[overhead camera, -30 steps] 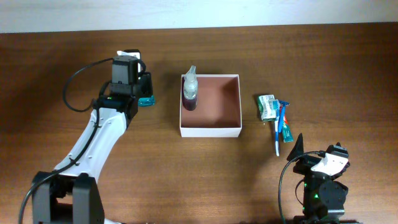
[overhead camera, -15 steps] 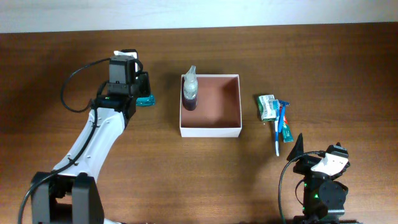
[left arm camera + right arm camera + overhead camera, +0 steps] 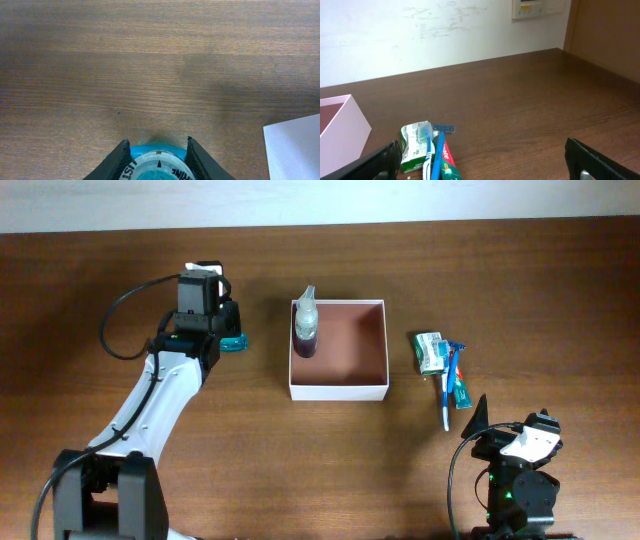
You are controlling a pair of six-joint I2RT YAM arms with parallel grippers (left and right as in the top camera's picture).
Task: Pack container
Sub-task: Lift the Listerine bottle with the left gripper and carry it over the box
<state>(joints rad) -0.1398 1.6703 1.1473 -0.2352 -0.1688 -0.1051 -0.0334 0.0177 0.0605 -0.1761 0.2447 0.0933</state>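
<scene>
The container (image 3: 338, 391), a white-walled square box with a reddish-brown inside, sits mid-table; its corner (image 3: 296, 150) shows at the right of the left wrist view. A clear spray bottle (image 3: 306, 330) with dark liquid stands inside along its left wall. My left gripper (image 3: 233, 332) is left of the box, shut on a teal mouthwash bottle (image 3: 236, 342). In the left wrist view both fingers press the sides of that bottle (image 3: 157, 166), with the gripper (image 3: 157, 150) over bare wood. My right gripper (image 3: 480, 418) rests open near the front right, nothing between its fingers (image 3: 375, 162).
Right of the box lie a green-and-white carton (image 3: 430, 352), a blue razor (image 3: 458, 347), a toothbrush (image 3: 446, 395) and a toothpaste tube (image 3: 461, 391). In the right wrist view this pile (image 3: 427, 150) lies just ahead of my left finger. A wall runs behind the table.
My left gripper's jaws have closed onto the teal mouthwash bottle; the arm shifted only slightly. The right arm has not moved.
</scene>
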